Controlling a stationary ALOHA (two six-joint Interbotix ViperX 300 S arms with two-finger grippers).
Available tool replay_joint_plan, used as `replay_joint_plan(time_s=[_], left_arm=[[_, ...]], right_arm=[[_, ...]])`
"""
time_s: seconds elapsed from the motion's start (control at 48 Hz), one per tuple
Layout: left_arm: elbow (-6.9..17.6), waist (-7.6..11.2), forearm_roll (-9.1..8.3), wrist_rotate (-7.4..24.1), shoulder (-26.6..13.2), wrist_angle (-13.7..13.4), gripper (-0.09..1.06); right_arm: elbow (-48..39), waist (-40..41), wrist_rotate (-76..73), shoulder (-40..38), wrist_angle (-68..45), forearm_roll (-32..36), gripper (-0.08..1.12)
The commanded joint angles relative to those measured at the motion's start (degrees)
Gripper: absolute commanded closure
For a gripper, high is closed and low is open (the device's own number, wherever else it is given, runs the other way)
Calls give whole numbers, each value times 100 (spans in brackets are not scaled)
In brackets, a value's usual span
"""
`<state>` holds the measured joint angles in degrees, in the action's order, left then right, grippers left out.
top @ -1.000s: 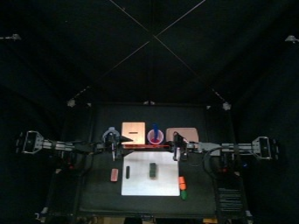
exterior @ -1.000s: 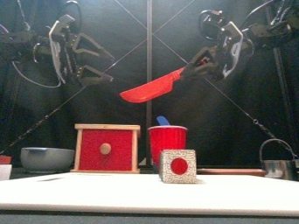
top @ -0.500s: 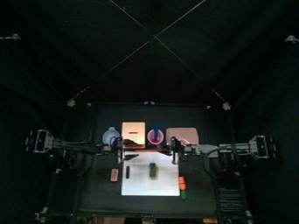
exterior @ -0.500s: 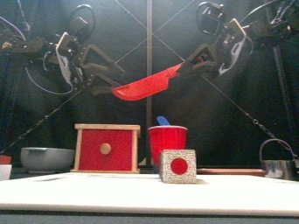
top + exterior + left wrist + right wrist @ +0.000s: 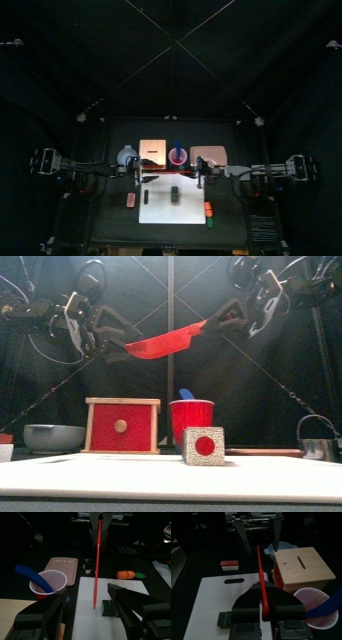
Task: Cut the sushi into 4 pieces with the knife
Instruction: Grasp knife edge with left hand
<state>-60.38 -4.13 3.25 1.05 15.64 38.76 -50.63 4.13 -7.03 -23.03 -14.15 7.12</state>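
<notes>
1. While the flat red toy knife (image 5: 167, 343) hangs high over the white cutting board (image 5: 211, 597), your left gripper (image 5: 85, 598) sits above the board's left side. Its jaws are spread on either side of the blade tip and appear to touch nothing.
2. The dark green toy sushi roll (image 5: 109, 607) lies near the board's middle and looks to be in one piece.
3. Above the board's right side, your right gripper (image 5: 264, 608) pinches the knife by its handle.
4. I judge you are bringing your open left gripper around the blade to take hold of it, with no cut started. Next, close the left gripper on the blade.
</notes>
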Motion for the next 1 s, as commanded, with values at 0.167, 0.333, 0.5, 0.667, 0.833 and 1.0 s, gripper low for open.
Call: replay_joint_plan(time_s=[0.167,0.333,0.5,0.667,0.833,1.0], left_arm=[[-9,9,-9,-18,-290,580,0],[44,9,-26,-9,-422,712,1],[35,9,-26,-9,-431,738,2],[44,18,-35,-9,-413,747,13],[44,18,-53,-9,-369,756,29],[44,26,-79,-9,-369,826,41]], right_arm=[[149,-9,18,-141,-141,0,91],[123,-18,-9,-149,-167,0,91],[123,-26,-9,-158,-167,0,91],[105,-35,-9,-158,-167,0,91],[88,-26,-9,-158,-176,-18,91],[70,-26,-9,-158,-167,-26,91]])
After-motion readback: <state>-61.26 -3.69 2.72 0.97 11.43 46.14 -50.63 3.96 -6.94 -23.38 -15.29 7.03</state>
